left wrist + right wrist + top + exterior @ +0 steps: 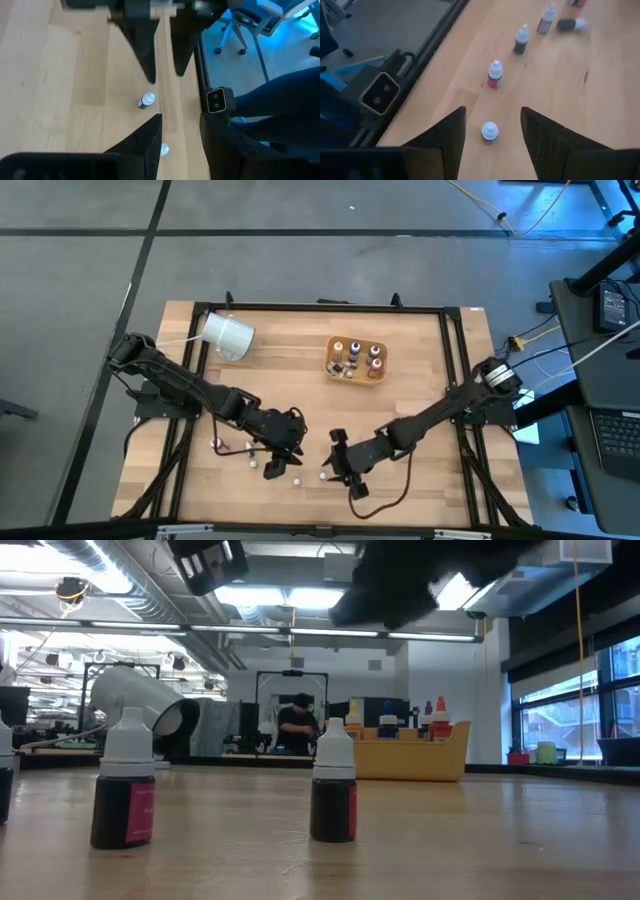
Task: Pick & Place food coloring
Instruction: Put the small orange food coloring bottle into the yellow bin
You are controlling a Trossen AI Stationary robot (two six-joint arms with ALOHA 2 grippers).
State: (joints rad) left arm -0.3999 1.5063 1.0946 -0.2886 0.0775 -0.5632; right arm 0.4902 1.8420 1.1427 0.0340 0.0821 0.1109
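1. We see both grippers near the surface's (420, 390) front edge, well apart from the tray (357, 358).
2. The right gripper (492, 130) has its jaws open, empty, still well above a white-capped bottle (489, 133).
3. The left gripper (180, 127) has its jaws open, empty; another bottle (146, 100) lies just beyond.

White-capped dropper vials (493, 74) upright near table's front edge; one (571, 23) toppled.

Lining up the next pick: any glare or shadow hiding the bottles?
Low view: ceiling lights glare up top, silhouetting an arm; both near bottles read fine. Right wrist view: even light, bottle below the right gripper plainly lit. High view: no glare on the table.
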